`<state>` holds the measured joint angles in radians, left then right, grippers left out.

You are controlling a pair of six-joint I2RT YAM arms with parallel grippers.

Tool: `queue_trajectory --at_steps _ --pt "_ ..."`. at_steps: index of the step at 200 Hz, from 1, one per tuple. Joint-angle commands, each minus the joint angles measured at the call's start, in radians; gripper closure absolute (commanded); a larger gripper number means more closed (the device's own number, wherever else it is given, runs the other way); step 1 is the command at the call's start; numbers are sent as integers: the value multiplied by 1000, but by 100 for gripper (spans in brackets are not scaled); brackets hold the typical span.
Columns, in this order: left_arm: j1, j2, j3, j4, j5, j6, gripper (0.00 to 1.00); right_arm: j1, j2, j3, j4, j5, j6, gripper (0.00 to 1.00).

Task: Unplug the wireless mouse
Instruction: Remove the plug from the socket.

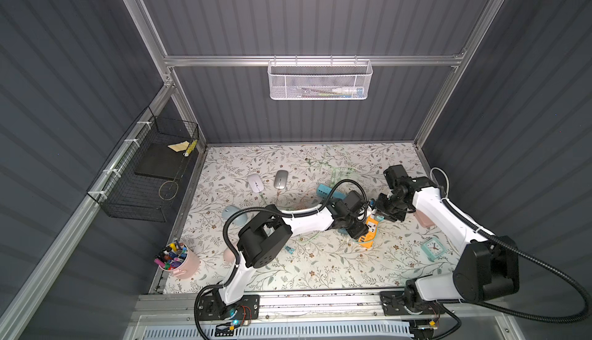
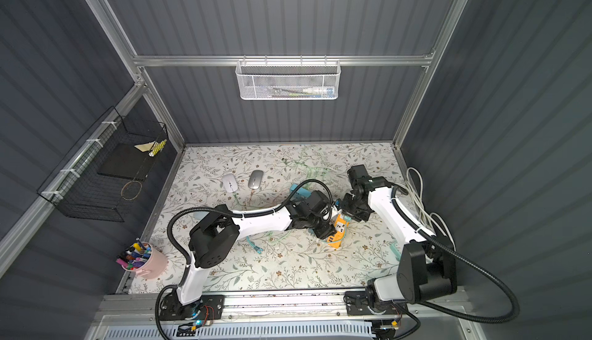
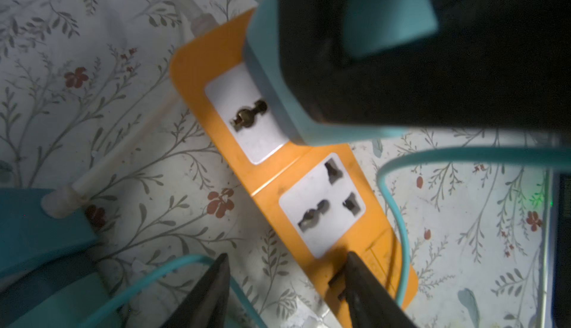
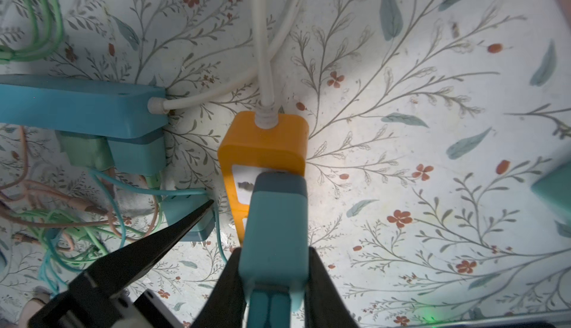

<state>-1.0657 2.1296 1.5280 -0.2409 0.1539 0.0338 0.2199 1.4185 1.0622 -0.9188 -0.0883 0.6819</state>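
Extraction step is in hand. The orange plastic power strip (image 3: 216,60), mid-table, is touched at its end by one finger (image 3: 364,283) of the left gripper (image 3: 287,255), jaws apart. The boxy teal charger plug (image 4: 275,227), seated in the strip, is clamped by the right gripper (image 4: 273,249). A straight pull is judged necessary.

pink cup (image 1: 189,268) of markers (image 1: 171,256) and teal clock (image 1: 433,248) sit well apart on the floral table (image 1: 320,268); a white mesh basket (image 1: 318,80) hangs behind.
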Motion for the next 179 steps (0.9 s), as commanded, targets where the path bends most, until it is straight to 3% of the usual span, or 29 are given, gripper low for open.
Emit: queue_trajectory --at_steps 1,38,64,86,111,139,179 --pt "-10 99 5 -110 -22 25 40 57 10 -50 49 -95 51 94" --pt "-10 137 57 -125 -13 25 40 74 9 -59 65 -116 72 94" --pt "-10 125 49 -127 -34 28 40 74 -46 0 10 -63 40 94" --pt "-8 49 5 -95 -40 27 39 73 -108 75 -52 6 -19 94" --pt "-8 -121 -81 2 -11 45 36 73 -212 97 -14 1 -91 92" --pt "-9 -355 -197 64 -1 196 35 73 -289 87 98 -119 -178 90" --pt "-9 -622 -297 7 -41 599 35 90 -255 99 138 -300 -248 93"
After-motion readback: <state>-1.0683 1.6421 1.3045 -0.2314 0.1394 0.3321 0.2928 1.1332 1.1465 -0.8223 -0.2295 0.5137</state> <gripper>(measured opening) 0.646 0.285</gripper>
